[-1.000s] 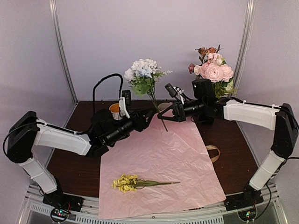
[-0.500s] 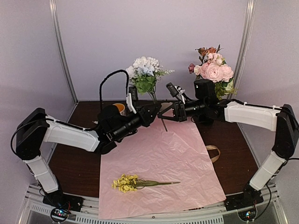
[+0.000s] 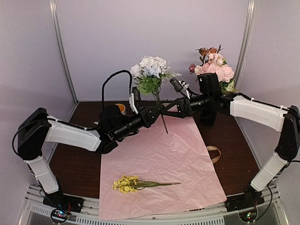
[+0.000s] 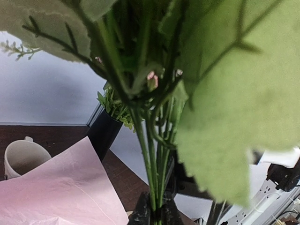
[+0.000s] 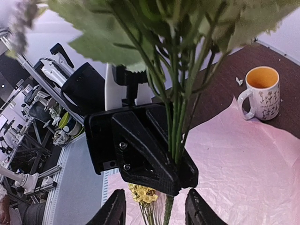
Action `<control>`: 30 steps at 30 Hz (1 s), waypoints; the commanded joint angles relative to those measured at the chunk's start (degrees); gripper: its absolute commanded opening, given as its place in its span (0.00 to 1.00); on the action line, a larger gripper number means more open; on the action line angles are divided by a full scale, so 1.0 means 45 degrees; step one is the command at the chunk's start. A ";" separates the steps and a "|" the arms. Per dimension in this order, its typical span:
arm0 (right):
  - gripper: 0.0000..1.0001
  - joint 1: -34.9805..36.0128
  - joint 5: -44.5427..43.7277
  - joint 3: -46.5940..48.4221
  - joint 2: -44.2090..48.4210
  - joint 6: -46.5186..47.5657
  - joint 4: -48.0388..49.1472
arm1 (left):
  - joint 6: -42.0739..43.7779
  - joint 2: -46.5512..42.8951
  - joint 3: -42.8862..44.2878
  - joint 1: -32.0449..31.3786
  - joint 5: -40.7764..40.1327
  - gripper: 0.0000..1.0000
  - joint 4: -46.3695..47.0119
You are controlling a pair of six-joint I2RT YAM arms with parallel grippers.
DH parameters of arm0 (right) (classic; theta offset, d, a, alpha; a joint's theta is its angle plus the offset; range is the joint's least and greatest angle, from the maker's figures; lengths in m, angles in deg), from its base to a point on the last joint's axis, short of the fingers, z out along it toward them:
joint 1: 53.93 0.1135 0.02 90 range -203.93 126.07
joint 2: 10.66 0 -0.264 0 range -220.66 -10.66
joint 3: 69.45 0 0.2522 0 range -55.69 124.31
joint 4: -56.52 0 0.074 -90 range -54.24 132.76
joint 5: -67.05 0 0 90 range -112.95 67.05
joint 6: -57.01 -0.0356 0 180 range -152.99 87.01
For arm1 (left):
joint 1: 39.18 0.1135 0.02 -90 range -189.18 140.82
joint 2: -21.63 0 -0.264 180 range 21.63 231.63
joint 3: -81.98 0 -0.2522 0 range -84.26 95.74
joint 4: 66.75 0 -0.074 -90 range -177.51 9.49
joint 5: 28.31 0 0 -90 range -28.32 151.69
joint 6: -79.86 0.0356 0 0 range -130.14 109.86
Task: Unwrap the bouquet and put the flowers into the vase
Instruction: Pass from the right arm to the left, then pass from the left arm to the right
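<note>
Clamping flower stems (image 3: 164, 124) with left tool (image 3: 158, 109) above pink paper (image 3: 164, 159); holding right tool (image 5: 154, 212) parted around those stems, not gripping.

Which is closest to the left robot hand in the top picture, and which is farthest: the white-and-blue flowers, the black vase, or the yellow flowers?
1. The white-and-blue flowers: back middle, their stems pinched in the left gripper.
2. The black vase: back right, off to the gripper's side.
3. The yellow flowers: lying on the pink paper by the near edge.

White shells (image 3: 70, 135), black joints (image 3: 30, 132), black left pincer (image 3: 158, 109)
</note>
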 commanded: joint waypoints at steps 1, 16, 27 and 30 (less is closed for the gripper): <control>0.46 -0.0369 0.0239 0.2194 0.0247 0.1302 -0.2227 | 0.0623 -0.0428 0.0276 0.0168 0.1176 0.00 -0.0314; 0.48 -0.0081 -0.0168 0.3258 -0.1179 -0.0751 -0.1609 | 0.0860 -0.0334 0.0953 0.0168 0.2388 0.00 -0.1240; 0.42 -0.0319 -0.1695 0.2678 -0.0073 0.0415 -0.3522 | 0.1214 -0.0781 0.0723 0.0188 0.1661 0.00 -0.1847; 0.42 -0.0329 -0.2610 0.2053 0.0297 0.0230 -0.3364 | 0.1413 -0.0812 0.0797 0.0185 0.1972 0.00 -0.2332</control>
